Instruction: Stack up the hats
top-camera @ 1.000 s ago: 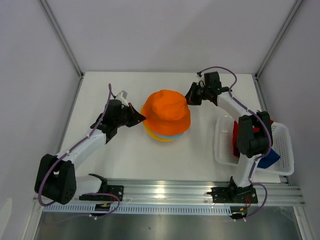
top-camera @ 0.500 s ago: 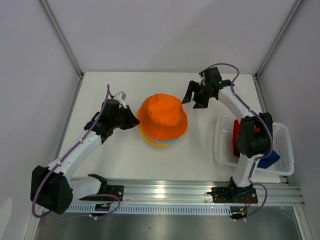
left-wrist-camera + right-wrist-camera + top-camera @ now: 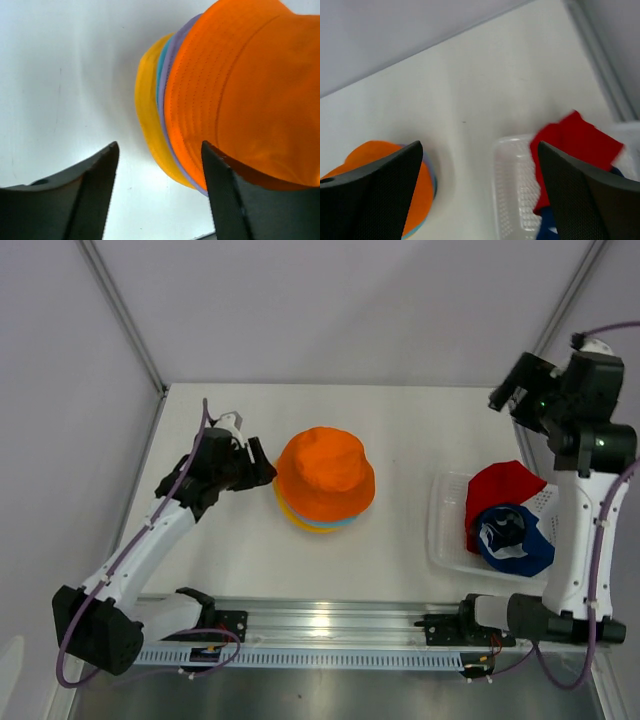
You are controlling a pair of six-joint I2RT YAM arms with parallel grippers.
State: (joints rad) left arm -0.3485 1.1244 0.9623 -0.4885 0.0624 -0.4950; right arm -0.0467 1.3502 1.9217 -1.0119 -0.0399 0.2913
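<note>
Left gripper (image 3: pixel 264 462) sits at the left of the table (image 3: pixel 420 440) with its jaws spread and nothing between them, pointing at the stack just to its right. The top view shows mostly the orange hat (image 3: pixel 325 472) crowning that stack in the middle of the table, with only thin slivers of colour below. The left wrist view sorts out the brims under the orange hat (image 3: pixel 240 90): lavender hat (image 3: pixel 172 65), teal hat (image 3: pixel 162 70), then yellow hat (image 3: pixel 150 110) lowest, with the gripper (image 3: pixel 160 195) just short of them. Further right, a basket (image 3: pixel 440 530) holds the red hat (image 3: pixel 500 490) and, nearer, the navy hat (image 3: pixel 515 540), lying inside-up. Right gripper (image 3: pixel 503 400) hangs high at the far right, jaws spread wide and empty (image 3: pixel 477 200); its view shows the red hat (image 3: pixel 570 145) but little of the navy one.
</note>
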